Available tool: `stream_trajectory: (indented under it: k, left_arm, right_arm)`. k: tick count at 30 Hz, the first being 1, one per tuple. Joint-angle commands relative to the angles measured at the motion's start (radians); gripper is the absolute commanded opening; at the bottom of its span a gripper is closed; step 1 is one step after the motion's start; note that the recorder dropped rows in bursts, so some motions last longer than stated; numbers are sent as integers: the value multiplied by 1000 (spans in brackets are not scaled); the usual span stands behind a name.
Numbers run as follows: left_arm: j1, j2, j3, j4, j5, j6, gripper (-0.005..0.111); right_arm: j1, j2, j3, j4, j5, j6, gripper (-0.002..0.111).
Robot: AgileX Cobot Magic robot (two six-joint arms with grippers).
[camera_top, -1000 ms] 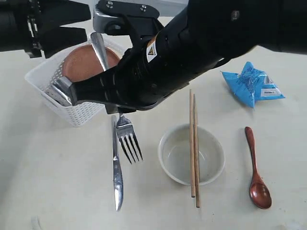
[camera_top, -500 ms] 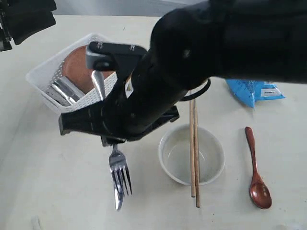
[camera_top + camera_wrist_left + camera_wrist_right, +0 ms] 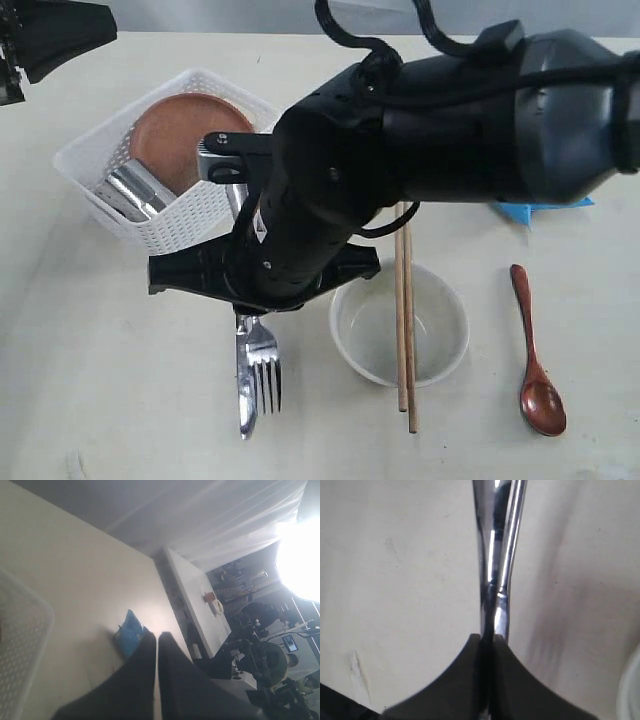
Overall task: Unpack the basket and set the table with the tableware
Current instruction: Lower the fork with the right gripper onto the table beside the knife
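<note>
Pretty far along I'd say. The bowl is out on the desk with the chopsticks laid across it. The spoon is on its side away from the basket, and the knife and fork are just beside it on the basket side. Left to unpack: the brown plate and steel cup, both in the basket. The right pincer is clamped on the fork's handle; can't tell if the fork touches down. The left pincer is pinched closed on nothing, well away from the bowl.

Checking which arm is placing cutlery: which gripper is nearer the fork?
Right. The right gripper is shut on the handle of the fork, beside the knife. The left gripper, shut and empty, sits at the exterior view's top-left corner, beyond the basket from the fork.
</note>
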Motion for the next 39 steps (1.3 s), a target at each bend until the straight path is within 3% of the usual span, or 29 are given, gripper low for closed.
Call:
stream_trajectory:
  k: [1,7,39]
  left_arm:
    - [5,-6,-6,-7,13,7,1]
    - [5,-6,-6,-7,13,7,1]
    - [5,-6,-6,-7,13,-5,1]
  right_arm:
    - [8,13,-3,-28,-16,35,-1]
    - [43,57,-3,-38,-25,51,-1]
    - [40,161,-3,-103,-15,122,-1]
